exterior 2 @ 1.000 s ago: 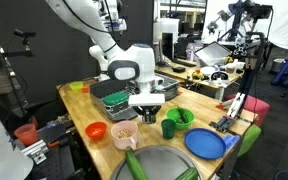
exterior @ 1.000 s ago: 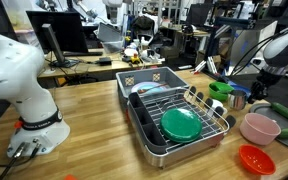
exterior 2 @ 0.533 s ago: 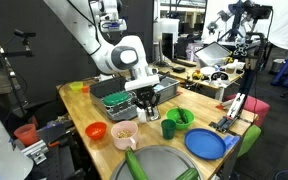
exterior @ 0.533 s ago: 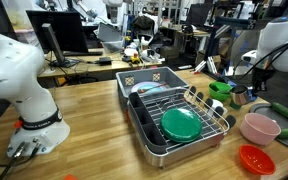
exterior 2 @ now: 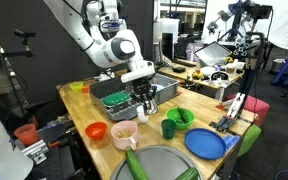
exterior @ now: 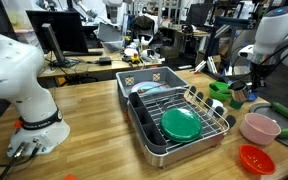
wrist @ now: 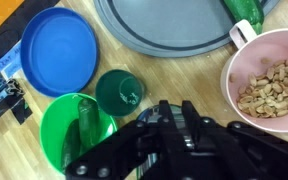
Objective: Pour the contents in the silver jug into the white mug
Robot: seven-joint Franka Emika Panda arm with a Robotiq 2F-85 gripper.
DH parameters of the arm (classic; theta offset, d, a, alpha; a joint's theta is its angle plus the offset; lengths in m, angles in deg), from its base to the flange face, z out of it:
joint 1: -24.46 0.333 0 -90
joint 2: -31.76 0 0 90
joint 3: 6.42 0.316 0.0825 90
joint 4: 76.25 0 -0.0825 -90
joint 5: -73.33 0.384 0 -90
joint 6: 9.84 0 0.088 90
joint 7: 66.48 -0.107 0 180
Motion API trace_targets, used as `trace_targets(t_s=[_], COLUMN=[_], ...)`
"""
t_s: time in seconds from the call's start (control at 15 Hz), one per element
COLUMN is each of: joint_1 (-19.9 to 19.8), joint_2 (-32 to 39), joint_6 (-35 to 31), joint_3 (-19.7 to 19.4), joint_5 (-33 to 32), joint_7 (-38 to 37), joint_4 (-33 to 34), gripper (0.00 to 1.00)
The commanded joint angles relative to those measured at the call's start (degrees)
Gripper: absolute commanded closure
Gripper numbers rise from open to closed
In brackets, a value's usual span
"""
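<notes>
I am watching the gripper (exterior 2: 143, 101) hanging low over the wooden table (exterior: 94, 110), holding the silver jug (exterior: 238, 100) clear of it near the green bowl (exterior: 220, 90). The jaws are clenched on the jug. A dark green cup (wrist: 118, 92), blue plate (wrist: 59, 50) and pink bowl (wrist: 269, 80) are sitting alongside.

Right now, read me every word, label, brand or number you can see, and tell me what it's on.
Nothing can be read in any view.
In the wrist view, the blue plate, pink bowl and green cup show no print.
In an exterior view, the monitor and the desk clutter behind it are too small and blurred to read.
</notes>
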Motion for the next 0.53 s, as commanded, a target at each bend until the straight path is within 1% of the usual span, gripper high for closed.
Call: trace_targets(t_s=[0.0, 0.33, 0.4, 0.47], joint_1=[-4.75, -4.82, -4.27, -3.56], joint_2=[-0.25, -0.25, -0.49, -0.66], joint_6=[0.67, 0.66, 1.64, 3.56], joint_3=[4.64, 4.81, 4.82, 4.97], joint_5=[-1.58, -1.56, -2.36, -4.22], joint_7=[-1.00, -0.99, -1.48, -3.05], joint_4=[0.23, 0.23, 0.33, 0.75], gripper=[0.84, 0.84, 0.96, 0.96])
